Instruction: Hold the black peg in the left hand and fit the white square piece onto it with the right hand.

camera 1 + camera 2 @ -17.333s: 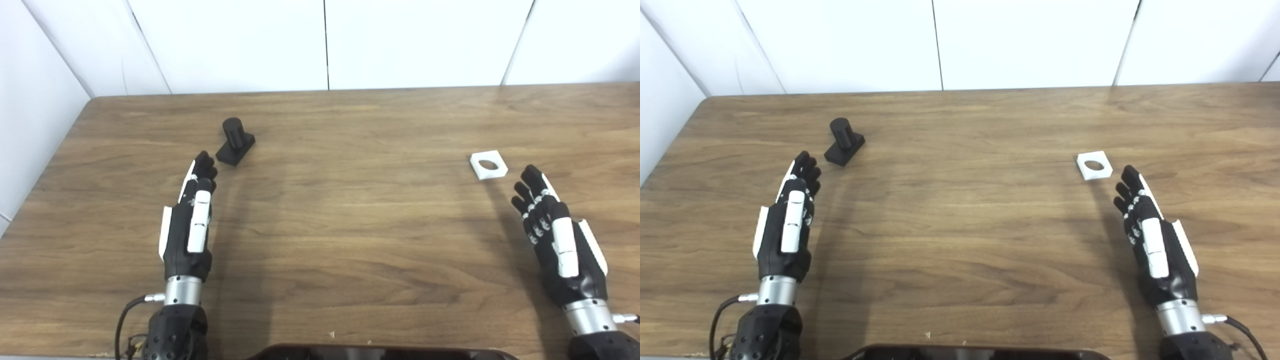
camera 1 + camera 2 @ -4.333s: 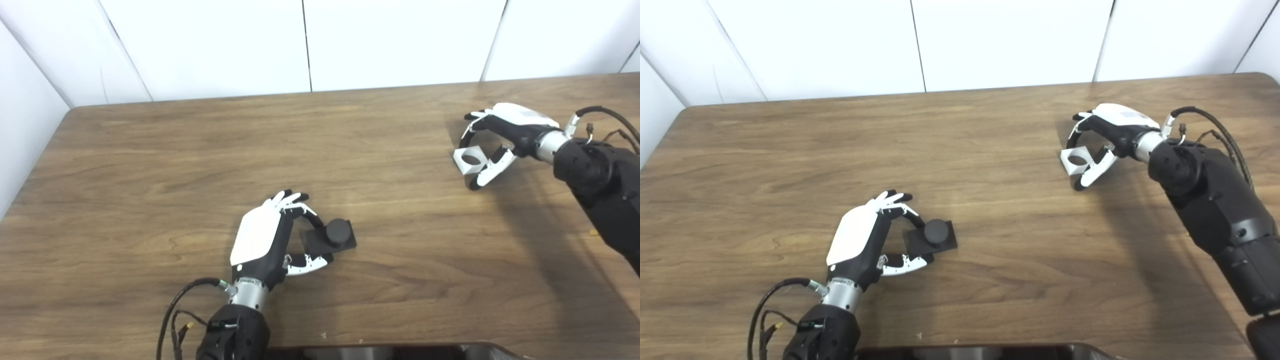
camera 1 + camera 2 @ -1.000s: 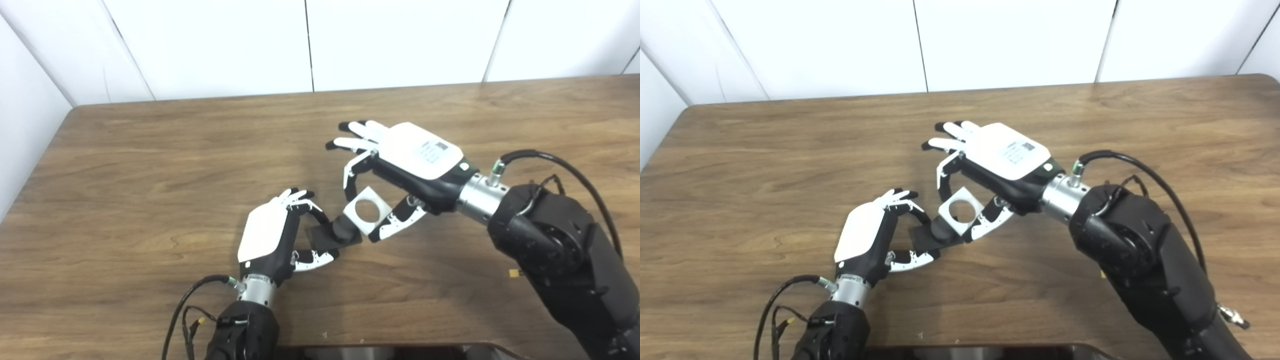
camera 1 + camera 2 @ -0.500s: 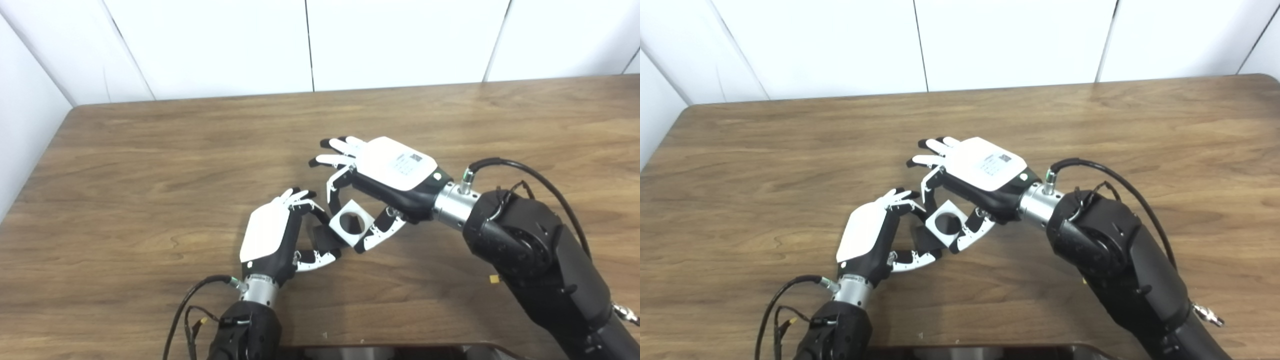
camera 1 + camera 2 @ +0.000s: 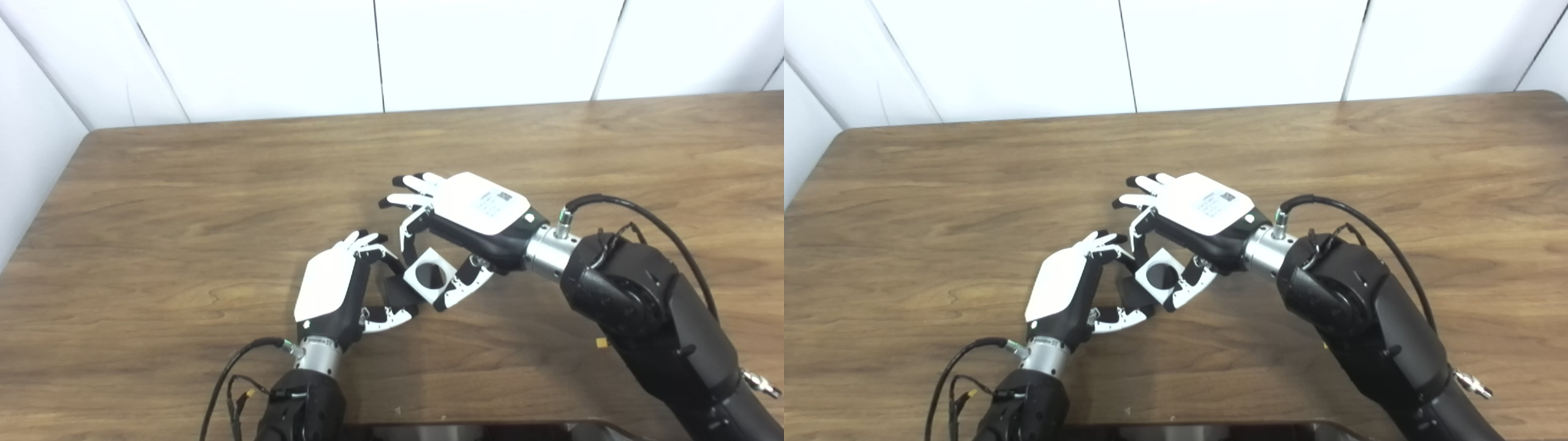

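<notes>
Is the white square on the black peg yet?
Over it, maybe partly on: the white square piece shows the black peg dark through its hole. How deep, cannot tell.

My left hand (image 5: 334,291) has a plain white back plate over a black body, and its fingers (image 5: 392,315) are white with black tips. My right hand (image 5: 474,211) wears the same white plate, though this one carries a small grey printed label, and a white dot sits at its wrist edge. Both wrists are bare silver metal, and both forearms are matte black with black cables. The white square piece (image 5: 427,277) is plain white, its round hole showing dark. The black peg (image 5: 397,291) is solid black. The table (image 5: 184,184) is brown wood with darker grain streaks. The wall (image 5: 275,55) behind is white, split by thin dark seams.
</notes>
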You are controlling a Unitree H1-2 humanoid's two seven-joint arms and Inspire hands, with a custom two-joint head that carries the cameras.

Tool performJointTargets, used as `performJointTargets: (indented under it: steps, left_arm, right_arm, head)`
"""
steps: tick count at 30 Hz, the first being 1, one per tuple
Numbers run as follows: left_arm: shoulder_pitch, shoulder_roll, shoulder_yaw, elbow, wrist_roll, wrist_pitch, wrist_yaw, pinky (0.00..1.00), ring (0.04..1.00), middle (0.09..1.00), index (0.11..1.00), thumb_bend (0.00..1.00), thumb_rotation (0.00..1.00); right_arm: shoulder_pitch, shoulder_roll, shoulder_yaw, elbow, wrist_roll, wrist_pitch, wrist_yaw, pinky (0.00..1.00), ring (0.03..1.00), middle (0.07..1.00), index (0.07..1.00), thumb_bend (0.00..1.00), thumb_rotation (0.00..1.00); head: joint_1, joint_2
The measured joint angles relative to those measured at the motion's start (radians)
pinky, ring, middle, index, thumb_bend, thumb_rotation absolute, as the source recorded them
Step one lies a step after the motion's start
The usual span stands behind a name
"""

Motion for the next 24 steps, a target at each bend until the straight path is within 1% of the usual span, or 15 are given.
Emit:
performJointTargets:
  steps: [13, 19, 24]
  left_arm:
    - [0.002, -0.003, -0.008, 0.001, 0.000, -0.001, 0.009, 0.93, 0.929, 0.844, 0.490, 0.50, 0.08]
    - [0.001, -0.005, -0.012, -0.001, 0.000, 0.001, -0.002, 0.93, 0.936, 0.852, 0.491, 0.50, 0.08]
    - [0.002, -0.007, -0.013, 0.000, 0.000, 0.001, 0.003, 0.93, 0.932, 0.848, 0.490, 0.50, 0.08]
  right_arm:
    - [0.001, 0.004, -0.004, 0.018, 0.001, -0.005, -0.001, 1.00, 1.000, 0.922, 0.490, 0.53, 0.15]
    - [0.000, 0.004, -0.007, 0.026, 0.011, -0.009, -0.001, 1.00, 1.000, 0.922, 0.490, 0.53, 0.15]
    - [0.000, 0.004, -0.007, 0.037, 0.017, -0.010, -0.001, 1.00, 1.000, 0.921, 0.490, 0.53, 0.15]
  head:
    - [0.008, 0.000]
    - [0.012, 0.000]
    - [0.014, 0.000]
